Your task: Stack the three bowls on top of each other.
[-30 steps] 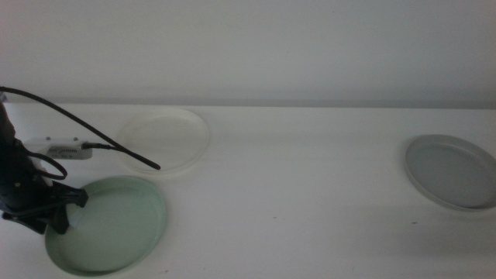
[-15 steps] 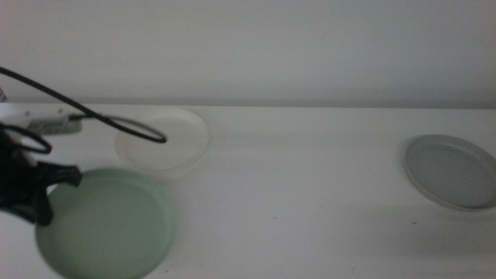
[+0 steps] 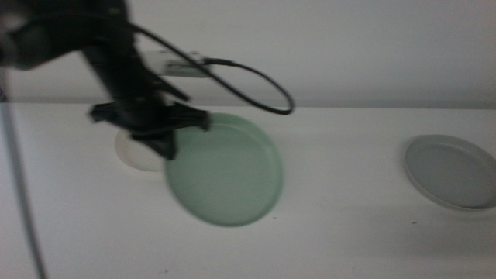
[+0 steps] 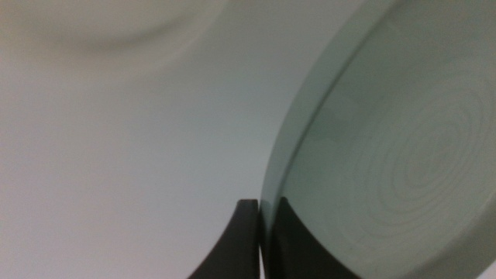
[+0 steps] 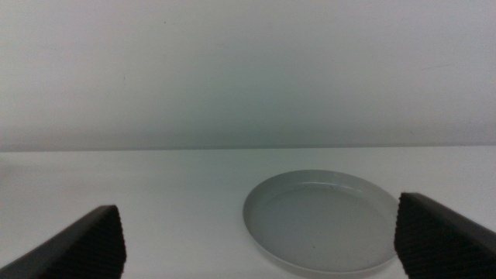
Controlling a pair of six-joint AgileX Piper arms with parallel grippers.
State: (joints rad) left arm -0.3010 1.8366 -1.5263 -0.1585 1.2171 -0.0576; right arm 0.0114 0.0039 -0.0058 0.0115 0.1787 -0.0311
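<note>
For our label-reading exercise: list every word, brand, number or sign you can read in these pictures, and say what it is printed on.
None can be read: the green bowl held by the left gripper, the white bowl, the grey bowl, the table and the waiting right gripper show no lettering.

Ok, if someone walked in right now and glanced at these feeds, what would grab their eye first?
The pale mint green round dish, tilted in the air left of centre, pinched at its rim by the left gripper above the white round dish. Next, the grey round dish alone at the table's right end, lying in front of the open, waiting right gripper.
</note>
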